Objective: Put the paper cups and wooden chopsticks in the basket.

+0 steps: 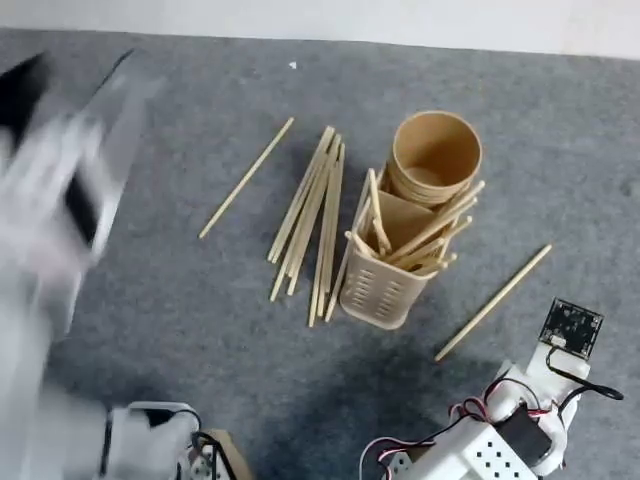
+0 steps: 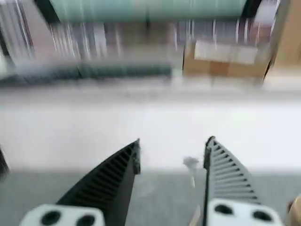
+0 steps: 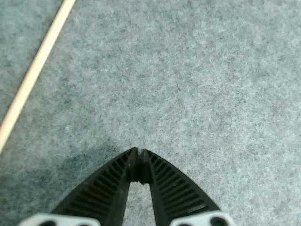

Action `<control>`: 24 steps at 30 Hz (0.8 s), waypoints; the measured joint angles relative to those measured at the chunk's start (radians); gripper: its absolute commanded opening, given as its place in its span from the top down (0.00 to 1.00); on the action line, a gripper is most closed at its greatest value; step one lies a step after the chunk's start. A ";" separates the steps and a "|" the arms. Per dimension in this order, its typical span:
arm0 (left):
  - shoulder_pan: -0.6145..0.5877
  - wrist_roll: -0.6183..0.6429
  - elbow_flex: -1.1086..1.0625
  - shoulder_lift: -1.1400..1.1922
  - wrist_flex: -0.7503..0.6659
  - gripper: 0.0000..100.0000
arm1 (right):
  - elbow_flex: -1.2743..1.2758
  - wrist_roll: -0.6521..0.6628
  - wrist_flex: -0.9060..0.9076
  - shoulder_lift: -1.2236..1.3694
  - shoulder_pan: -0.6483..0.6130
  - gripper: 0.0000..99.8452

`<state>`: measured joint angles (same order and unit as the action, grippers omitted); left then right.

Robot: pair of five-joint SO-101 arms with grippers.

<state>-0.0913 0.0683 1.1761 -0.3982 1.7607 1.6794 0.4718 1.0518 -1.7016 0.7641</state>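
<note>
Several chopsticks lie loose beside the basket, paper cups already in it. Your left hand gapes empty, raised high and pointing at the wall; your right hand sits closed beside a stray chopstick.

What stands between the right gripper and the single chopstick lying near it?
Nothing visible does. In the right wrist view, bare grey mat lies between the shut right gripper and the chopstick.

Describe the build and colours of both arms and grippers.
The left gripper and right gripper both have black, ribbed, tapered fingers on white mounts with dark screw holes. The right arm is white plastic, with red and black wires and a small black circuit board.
</note>
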 measured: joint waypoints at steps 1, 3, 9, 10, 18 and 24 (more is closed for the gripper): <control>0.002 0.000 -0.005 -0.072 0.000 0.78 | 0.000 0.000 0.000 0.000 0.000 0.98; -0.002 0.000 -0.034 -0.195 0.000 0.78 | 0.000 0.000 0.000 0.000 0.000 0.98; 0.002 0.000 -0.279 -0.511 0.002 0.78 | 0.000 0.000 0.000 0.000 0.000 0.98; 0.002 0.000 -0.336 -0.555 0.002 0.78 | 0.000 0.000 0.000 0.000 0.000 0.98; 0.002 0.000 -0.545 -0.816 -0.031 0.78 | 0.000 0.000 0.000 0.000 0.000 0.98; 0.002 0.000 -0.603 -0.839 -0.032 0.78 | 0.000 0.000 0.000 0.002 0.000 0.98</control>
<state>-0.0898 0.0683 0.5731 -1.2375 1.7285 1.6794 0.4718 1.0518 -1.7001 0.7641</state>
